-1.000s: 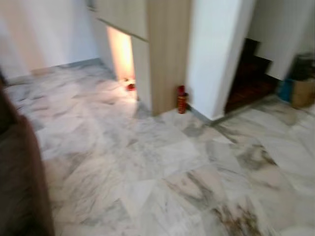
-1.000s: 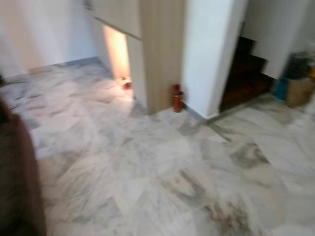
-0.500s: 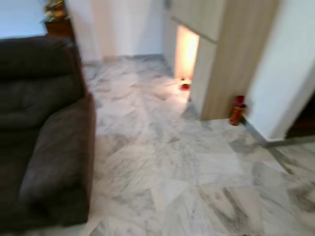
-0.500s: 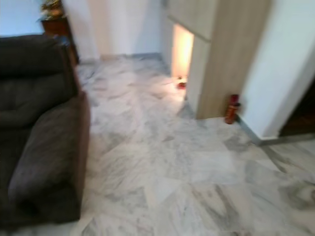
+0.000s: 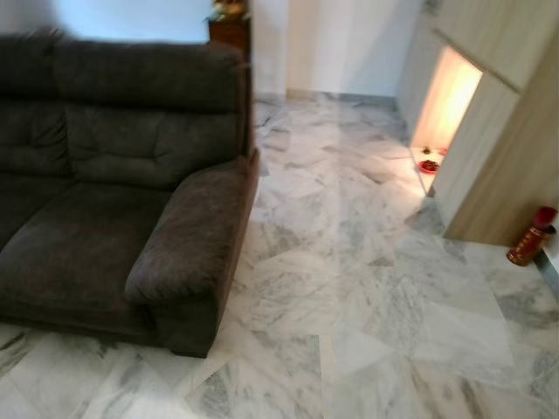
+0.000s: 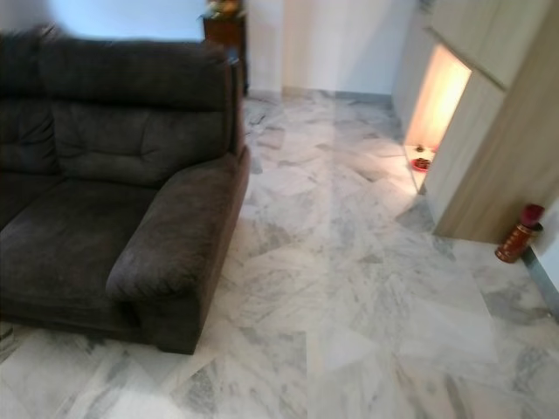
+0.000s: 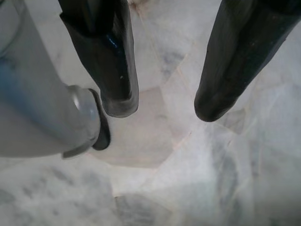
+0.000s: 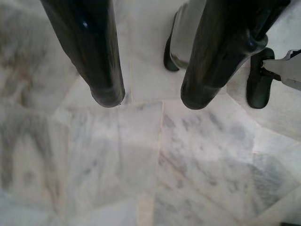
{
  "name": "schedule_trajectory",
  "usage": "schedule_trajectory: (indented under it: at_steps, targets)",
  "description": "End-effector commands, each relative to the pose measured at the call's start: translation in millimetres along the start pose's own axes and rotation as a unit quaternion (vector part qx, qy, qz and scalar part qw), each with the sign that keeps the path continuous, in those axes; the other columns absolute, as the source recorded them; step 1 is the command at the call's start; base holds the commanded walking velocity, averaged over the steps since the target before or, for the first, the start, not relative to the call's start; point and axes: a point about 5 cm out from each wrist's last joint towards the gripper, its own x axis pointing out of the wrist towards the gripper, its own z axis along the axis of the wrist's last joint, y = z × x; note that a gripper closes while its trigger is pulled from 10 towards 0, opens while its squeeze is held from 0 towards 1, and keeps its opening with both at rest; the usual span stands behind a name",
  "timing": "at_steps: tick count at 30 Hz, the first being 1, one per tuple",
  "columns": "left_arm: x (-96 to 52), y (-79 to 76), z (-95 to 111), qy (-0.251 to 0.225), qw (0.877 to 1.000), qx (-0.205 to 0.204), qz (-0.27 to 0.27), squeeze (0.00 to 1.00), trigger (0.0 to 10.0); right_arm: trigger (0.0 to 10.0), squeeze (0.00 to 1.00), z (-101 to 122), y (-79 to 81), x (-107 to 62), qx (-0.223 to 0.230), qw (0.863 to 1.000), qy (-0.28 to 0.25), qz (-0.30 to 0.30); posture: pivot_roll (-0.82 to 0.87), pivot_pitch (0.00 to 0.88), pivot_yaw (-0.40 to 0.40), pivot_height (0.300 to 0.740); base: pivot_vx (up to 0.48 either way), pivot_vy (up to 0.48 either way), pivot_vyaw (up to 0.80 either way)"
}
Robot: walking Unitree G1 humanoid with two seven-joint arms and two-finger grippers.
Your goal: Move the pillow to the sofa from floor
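A dark brown sofa [image 5: 113, 201] stands at the left of the eye views, its seat bare and its armrest [image 5: 196, 236] toward the room's middle. The left gripper [image 7: 164, 108] hangs over white marble floor in the left wrist view, open, with nothing between its two black fingers. In the right wrist view the right gripper [image 8: 146, 101] hangs over the same marble, open and holding nothing, with the robot's own leg and feet beyond it.
Grey-veined marble floor [image 5: 367, 297] stretches to the right of the sofa. A wooden cabinet with a lit niche [image 5: 450, 105] stands at the right, a red cylinder [image 5: 531, 237] at its foot. A small dark cabinet [image 5: 229, 30] sits behind the sofa.
The camera has swung left: the sofa has come further into view, and the lit niche and red cylinder have slid to the right edge.
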Motion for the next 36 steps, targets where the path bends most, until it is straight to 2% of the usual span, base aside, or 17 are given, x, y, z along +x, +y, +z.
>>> schedule_trajectory:
  at_steps: [1,8,10,28,36]
  targets:
    - [11.3,1.2,40.7,0.009,0.997,-0.076,-0.027,0.00,10.0,10.0,0.00,12.2,-28.3,0.2,0.260,0.964,-0.028,-0.052,-0.08,0.000,0.038,0.740,0.000,0.000,0.80]
    - [10.8,4.7,39.1,0.009,0.997,-0.074,-0.025,0.00,10.0,10.0,0.00,12.4,-26.8,0.6,0.265,0.962,-0.027,-0.053,-0.08,0.000,0.040,0.740,0.000,0.000,0.80]
    - [10.9,4.6,39.4,0.009,0.997,-0.074,-0.024,0.00,10.0,10.0,0.00,11.9,-25.4,0.8,0.278,0.959,-0.025,-0.050,-0.08,0.000,0.040,0.740,0.000,0.000,0.00]
    - [11.0,3.9,39.8,0.009,0.997,-0.076,-0.026,0.00,10.0,10.0,0.00,12.0,-25.5,0.9,0.292,0.955,-0.025,-0.054,-0.08,0.000,0.042,0.740,0.000,0.000,0.00]
    - [10.8,4.0,38.3,0.014,0.997,-0.070,-0.027,0.00,10.0,10.0,0.00,11.7,-24.5,1.0,0.293,0.954,-0.024,-0.055,-0.08,0.000,0.045,0.740,0.000,0.335,0.00]
